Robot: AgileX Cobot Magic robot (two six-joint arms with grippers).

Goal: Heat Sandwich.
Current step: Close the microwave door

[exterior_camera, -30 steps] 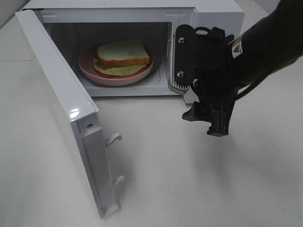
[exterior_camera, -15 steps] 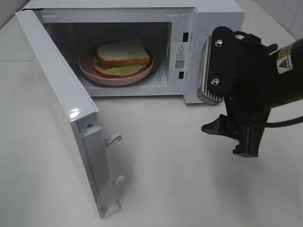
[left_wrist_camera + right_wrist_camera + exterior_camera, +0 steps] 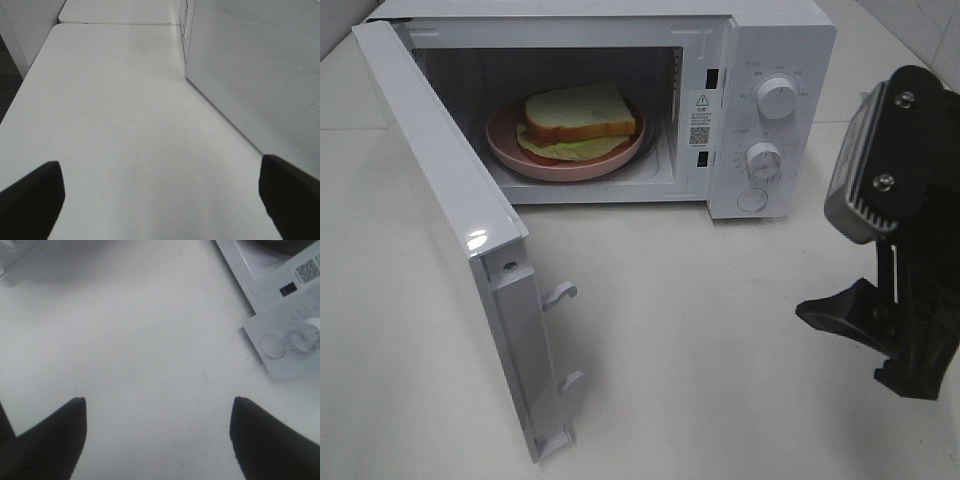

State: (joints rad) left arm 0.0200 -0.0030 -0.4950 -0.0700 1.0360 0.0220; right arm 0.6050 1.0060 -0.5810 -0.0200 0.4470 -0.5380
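A smooth, matte white worktop (image 3: 720, 350) fills the scene, bare and faintly scuffed; in the left wrist view it runs on to a seam with a second white slab, with a dark strip of floor along one edge. On it stands a boxy white microwave oven (image 3: 780, 40) with two round white knobs (image 3: 777, 98) on its control panel, and its glossy white door (image 3: 450, 200) is swung wide open, two small hooked latches (image 3: 560, 293) showing on its inner edge. Inside the grey cavity, the sandwich (image 3: 580, 112) of pale white bread with yellowish-green and red-orange filling lies on a round pink plate (image 3: 520, 150). The right end effector (image 3: 875, 345), black and angular, hangs above the worktop in front of the control panel and well apart from the oven, fingers spread with nothing between them. The left end effector (image 3: 160, 200) is likewise spread wide and empty, beside the door's finely dotted panel.
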